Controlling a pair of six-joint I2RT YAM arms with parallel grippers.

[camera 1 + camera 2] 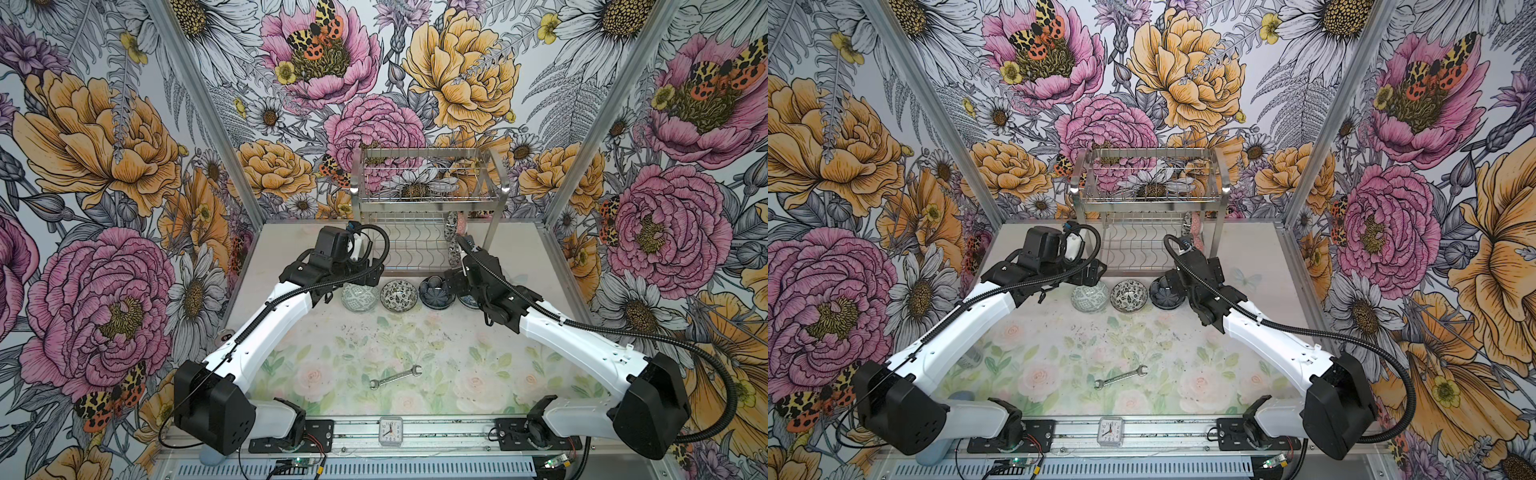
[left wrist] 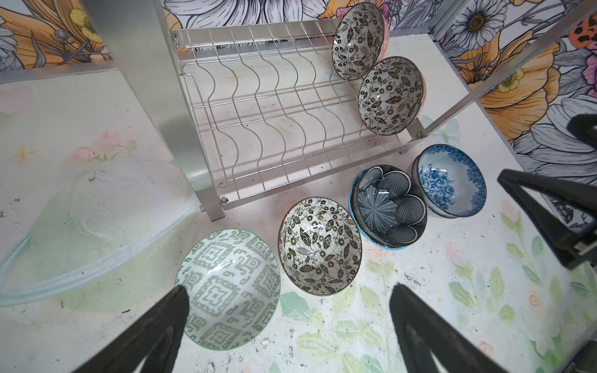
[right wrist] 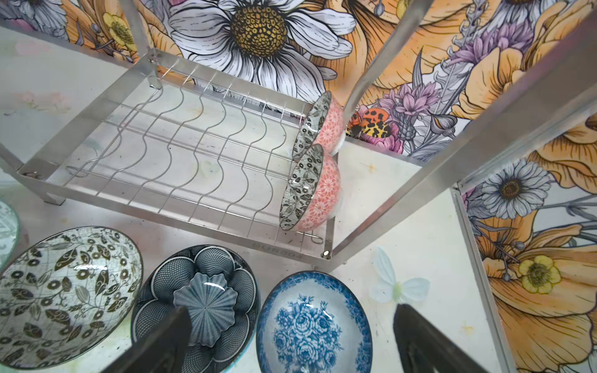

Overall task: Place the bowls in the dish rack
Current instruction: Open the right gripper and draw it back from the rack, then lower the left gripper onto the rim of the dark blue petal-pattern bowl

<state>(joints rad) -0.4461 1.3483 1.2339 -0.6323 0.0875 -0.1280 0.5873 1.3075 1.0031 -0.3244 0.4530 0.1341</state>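
left gripper (image 2: 289, 289) above glossy round bowls (image 2: 319, 245), wavy-wire dish rack (image 2: 258, 106)

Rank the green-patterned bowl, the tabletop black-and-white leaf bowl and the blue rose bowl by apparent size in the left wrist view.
Largest: green-patterned bowl.
Then: black-and-white leaf bowl.
Smallest: blue rose bowl.
Nearer bowls look bigger, so true sizes may be equal.
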